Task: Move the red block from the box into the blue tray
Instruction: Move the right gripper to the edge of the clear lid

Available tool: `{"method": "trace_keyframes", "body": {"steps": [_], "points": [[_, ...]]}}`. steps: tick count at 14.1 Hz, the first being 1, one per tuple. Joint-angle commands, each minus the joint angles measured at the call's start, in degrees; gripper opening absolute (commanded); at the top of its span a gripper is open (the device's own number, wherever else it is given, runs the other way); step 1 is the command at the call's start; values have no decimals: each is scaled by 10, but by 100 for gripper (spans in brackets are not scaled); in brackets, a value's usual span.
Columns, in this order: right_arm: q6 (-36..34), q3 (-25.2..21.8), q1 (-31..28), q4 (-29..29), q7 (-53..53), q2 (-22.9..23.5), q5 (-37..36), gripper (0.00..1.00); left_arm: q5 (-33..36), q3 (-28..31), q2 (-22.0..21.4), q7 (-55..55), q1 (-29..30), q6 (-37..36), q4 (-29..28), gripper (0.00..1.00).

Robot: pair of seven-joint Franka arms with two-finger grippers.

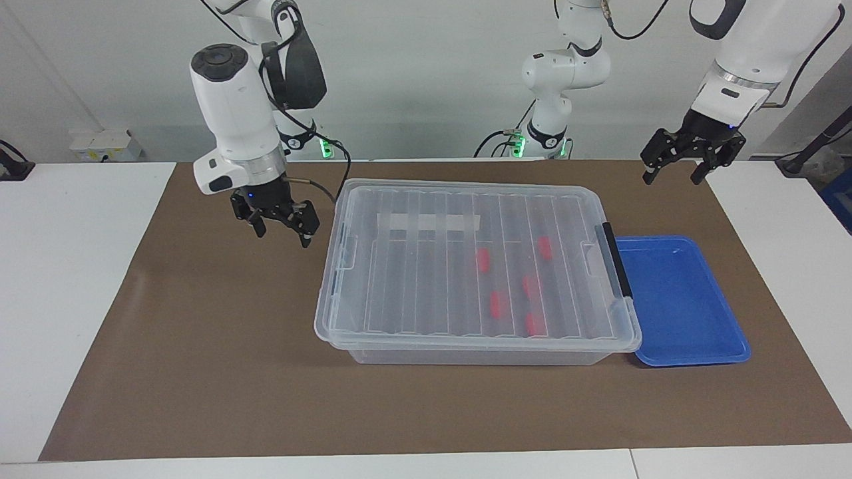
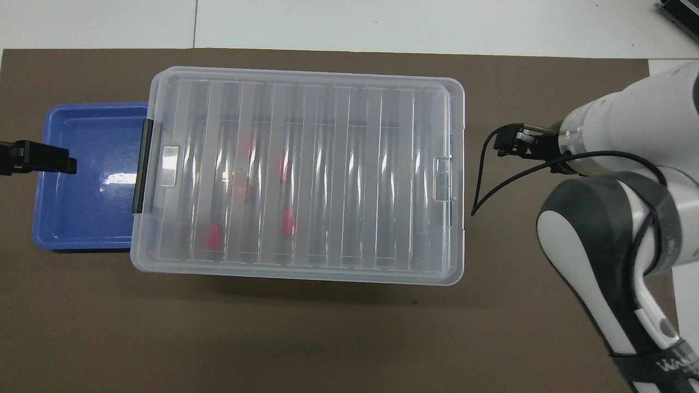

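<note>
Red block (image 1: 483, 261) in lidded box (image 1: 466, 199)

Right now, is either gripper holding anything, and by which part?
Nothing held. Right gripper is open over the mat beside the box; left gripper waits open.

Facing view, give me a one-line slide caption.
Open right gripper hovers beside lidded clear plastic box holding small red blocks; open left gripper waits above shallow blue plastic tray.

A clear, glossy plastic box (image 1: 476, 266) with a ribbed see-through lid (image 2: 306, 174) sits beside a shiny blue plastic tray (image 1: 685, 306) on a matt brown paper-like mat (image 1: 219, 346) covering a smooth white bench (image 1: 66, 279).
</note>
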Motion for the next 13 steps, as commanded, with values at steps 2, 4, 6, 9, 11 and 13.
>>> {"method": "trace_keyframes", "body": {"steps": [2, 4, 6, 9, 11, 13], "points": [[25, 0, 35, -18, 26, 10, -7, 98, -2, -2, -16, -3, 6, 4, -17, 100], [59, 0, 44, -57, 26, 2, -7, 98, -2, -2, -16, -3, 6, 4, -17, 100], [70, 0, 46, -94, 18, -14, -8, 98, -2, -2, -16, -3, 6, 4, -17, 100], [58, -1, 44, -105, 1, -21, -9, 98, -2, -2, -16, -3, 6, 4, -17, 100], [52, -1, 38, -111, -24, -27, -9, 98, -2, -2, -16, -3, 6, 4, -17, 100], [49, -2, 29, -126, -48, -36, -10, 98, -2, -2, -16, -3, 6, 4, -17, 100]]}}
